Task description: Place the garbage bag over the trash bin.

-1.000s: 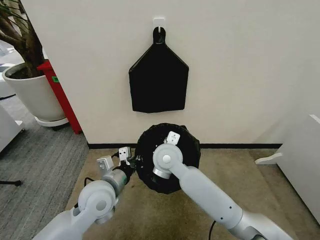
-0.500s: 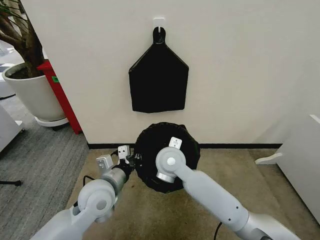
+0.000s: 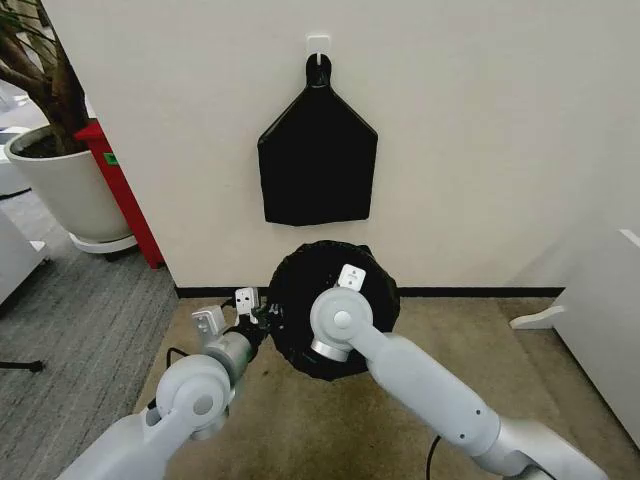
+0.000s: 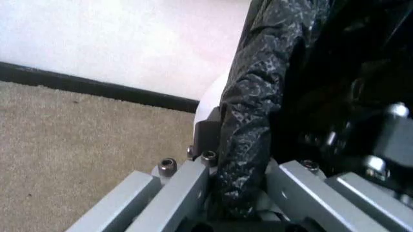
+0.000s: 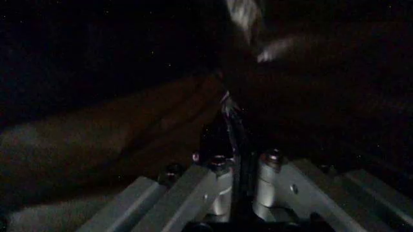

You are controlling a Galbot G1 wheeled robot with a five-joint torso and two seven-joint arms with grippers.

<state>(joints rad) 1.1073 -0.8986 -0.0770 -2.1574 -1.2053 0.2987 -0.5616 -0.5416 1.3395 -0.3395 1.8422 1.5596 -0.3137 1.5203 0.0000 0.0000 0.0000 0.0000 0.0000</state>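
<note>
At the bin's nine o'clock edge, the left gripper pinches the thin, crinkly black plastic garbage bag, draped over the round cream-white plastic trash bin. The right gripper clamps film inside. Bare beige carpet flanks three o'clock; the white wall stands at twelve.

- Head cam: scene is viewed from above, fwd and down, toward the wall and carpet; both arms are seen from behind, mid-range.
- Left wrist cam: aimed along the left gripper, v. close; the garbage bag is seen pinched between the fingers, w/ carpet and baseboard beyond.
- Right wrist cam: pointed along the right gripper into dark bag film, v. close.
- Shared: the bag is covered by all three; carpet and wall by head + left wrist.
</note>
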